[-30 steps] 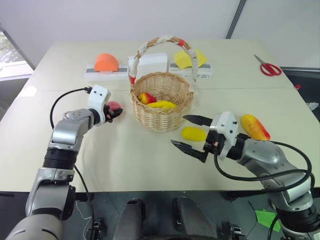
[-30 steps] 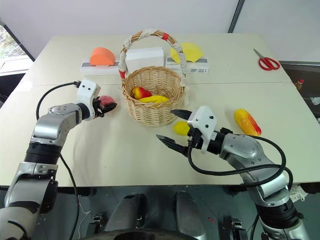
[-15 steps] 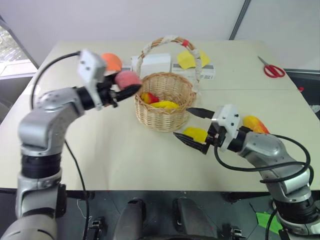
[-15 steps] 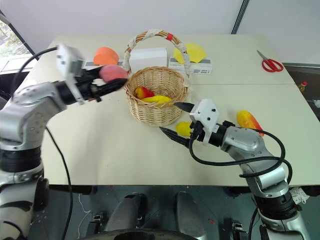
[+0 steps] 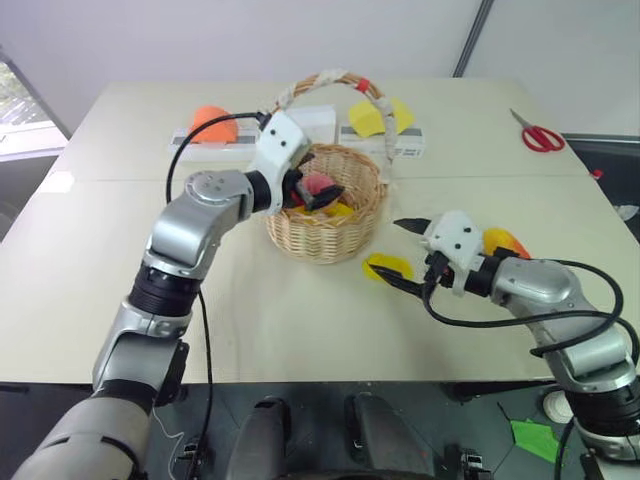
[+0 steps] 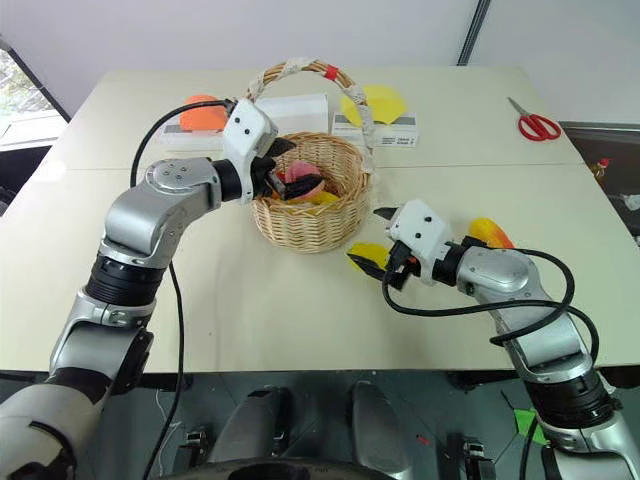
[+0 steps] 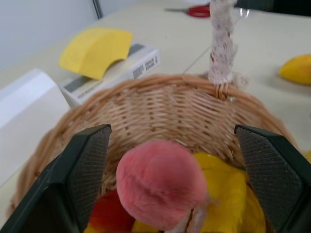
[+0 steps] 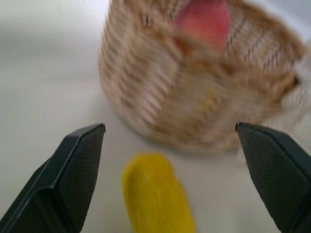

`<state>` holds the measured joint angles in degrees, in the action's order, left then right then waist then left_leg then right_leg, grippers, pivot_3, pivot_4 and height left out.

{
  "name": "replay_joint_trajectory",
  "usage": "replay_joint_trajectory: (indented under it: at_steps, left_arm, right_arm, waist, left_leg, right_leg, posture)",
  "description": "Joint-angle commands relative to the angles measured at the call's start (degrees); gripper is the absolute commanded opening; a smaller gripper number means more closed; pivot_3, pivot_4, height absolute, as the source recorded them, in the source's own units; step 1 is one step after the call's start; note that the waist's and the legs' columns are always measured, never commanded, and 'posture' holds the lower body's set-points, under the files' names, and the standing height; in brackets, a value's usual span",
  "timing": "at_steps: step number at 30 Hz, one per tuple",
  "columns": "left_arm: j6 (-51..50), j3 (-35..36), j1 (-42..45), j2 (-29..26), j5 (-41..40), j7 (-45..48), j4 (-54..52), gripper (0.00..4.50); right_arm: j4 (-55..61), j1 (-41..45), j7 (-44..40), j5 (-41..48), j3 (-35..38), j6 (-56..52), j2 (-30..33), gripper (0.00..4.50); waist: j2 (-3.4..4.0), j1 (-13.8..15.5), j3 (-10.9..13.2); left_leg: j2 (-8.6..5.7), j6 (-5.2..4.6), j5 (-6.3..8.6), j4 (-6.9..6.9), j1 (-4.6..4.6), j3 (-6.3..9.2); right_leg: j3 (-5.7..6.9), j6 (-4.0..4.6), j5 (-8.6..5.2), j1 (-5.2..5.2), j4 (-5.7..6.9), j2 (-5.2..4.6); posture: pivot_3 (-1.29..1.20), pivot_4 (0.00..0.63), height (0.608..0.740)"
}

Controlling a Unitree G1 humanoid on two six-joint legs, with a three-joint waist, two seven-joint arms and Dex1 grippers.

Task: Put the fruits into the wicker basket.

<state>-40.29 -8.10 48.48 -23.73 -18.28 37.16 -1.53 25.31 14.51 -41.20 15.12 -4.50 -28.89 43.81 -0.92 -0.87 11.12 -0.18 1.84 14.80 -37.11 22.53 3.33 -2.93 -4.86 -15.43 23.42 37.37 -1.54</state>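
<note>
- Dropping the peach point(image 7: 163, 182) into the basket point(image 5: 330, 225) at frame centre, our left gripper point(image 5: 318, 188) has just spread its fingers; a second ago it clenched the fruit beside the basket.
- Our right gripper point(image 5: 405, 256) hangs wide open around the lemon point(image 5: 387, 267), lower right of the basket.
- A mango point(image 5: 500, 241) waits farther right, so two fruits remain.

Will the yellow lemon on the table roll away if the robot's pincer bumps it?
Probably a little. The lemon is a smooth oval lying loose on the flat table, so a nudge might spin or roll it. It looks like a small toy, likely light. The open right pincer straddles it, which should help.
</note>
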Motion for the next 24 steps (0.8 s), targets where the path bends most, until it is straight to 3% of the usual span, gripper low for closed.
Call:
replay_joint_trajectory:
  at_steps: [1, 6, 13, 16, 20, 24]
  left_arm:
    - [6.02, 3.71, -3.66, -2.85, -3.50, 6.36, -7.24, 4.48]
    - [5.75, 6.48, -13.07, -8.79, -9.29, 14.07, -15.02, 4.48]
    - [2.60, 7.71, -21.56, -13.51, -13.20, 16.15, -21.25, 4.48]
    - [3.42, 7.51, -23.32, -13.90, -13.44, 16.25, -22.27, 4.50]
    - [4.93, 7.63, -23.85, -13.79, -12.82, 16.00, -22.16, 4.50]
    - [5.83, 11.83, -24.96, -14.47, -14.43, 15.94, -20.49, 4.50]
  right_arm:
    - [-0.55, 0.77, -1.46, -3.44, -2.31, 1.17, 1.50, 4.50]
    - [-4.79, 2.48, -2.99, -8.15, -6.36, 3.12, 1.47, 4.50]
    - [-11.32, 5.93, -4.31, -9.99, -8.50, 4.10, -1.43, 4.50]
    - [-12.44, 6.59, -5.09, -10.47, -8.57, 4.51, -1.76, 3.62]
    - [-11.63, 6.73, -5.57, -11.30, -7.95, 5.19, -1.58, 1.69]
    - [-4.74, 6.16, -8.96, -6.82, -4.17, 6.26, -0.30, 1.69]
  waist:
    - [0.00, -0.29, 0.00]
    - [0.02, -0.18, 0.00]
    - [0.01, -0.04, 0.00]
    - [0.01, 0.00, 0.00]
    - [0.01, -0.04, 0.00]
    - [0.03, -0.20, 0.01]
  left_leg:
    - [0.01, 0.00, 0.00, 0.01, 0.00, -0.01]
    - [0.13, 0.04, -0.02, 0.03, -0.04, -0.03]
    - [0.11, 0.04, -0.02, -0.02, -0.03, 0.00]
    - [0.11, 0.03, -0.01, -0.02, -0.03, 0.01]
    - [0.11, 0.03, -0.01, -0.02, -0.03, 0.00]
    - [0.12, 0.03, -0.01, -0.01, -0.04, -0.01]
  right_leg:
    - [0.00, 0.00, 0.00, 0.00, -0.01, 0.00]
    - [-0.03, 0.01, 0.00, 0.01, 0.01, 0.00]
    - [-0.02, 0.01, 0.00, -0.05, 0.00, -0.03]
    - [-0.01, 0.00, 0.00, -0.05, -0.01, -0.04]
    - [-0.01, 0.01, 0.00, -0.05, -0.01, -0.04]
    - [-0.01, 0.01, 0.00, -0.02, 0.00, -0.01]
  posture:
    - [0.00, 0.150, 0.740]
    - [0.00, 0.150, 0.740]
    - [0.00, 0.150, 0.740]
    - [0.00, 0.150, 0.740]
    - [0.00, 0.150, 0.740]
    - [0.00, 0.150, 0.740]
